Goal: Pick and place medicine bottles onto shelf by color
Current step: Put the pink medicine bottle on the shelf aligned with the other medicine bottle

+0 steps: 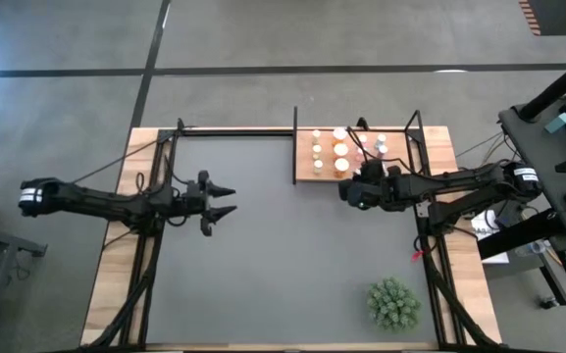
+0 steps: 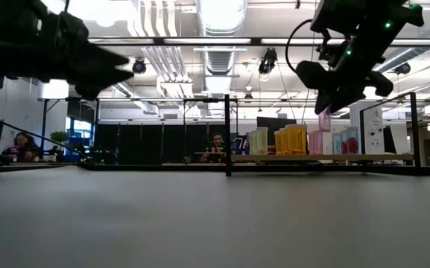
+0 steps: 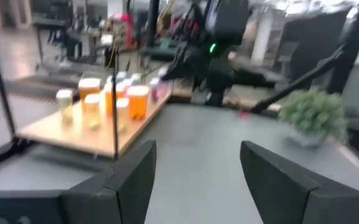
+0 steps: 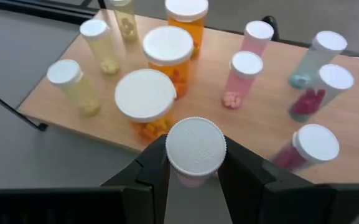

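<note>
right gripper [image 4: 195,171] is clamped on a white-capped bottle [image 4: 195,148] just off the shelf's [image 4: 67,121] near edge, left gripper [image 1: 226,201] idles half open over the mat, and honestly lowering it could topple the crowded orange bottles [image 4: 147,99].

Green spiky plant [image 1: 393,303] on dark grey mat [image 1: 283,255]; wooden table [image 1: 106,284] edge beneath.

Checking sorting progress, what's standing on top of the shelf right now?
On the shelf stand white-capped medicine bottles: pale yellow, orange, pink, light blue. The right gripper, holding another bottle, covers part of the near edge.
</note>
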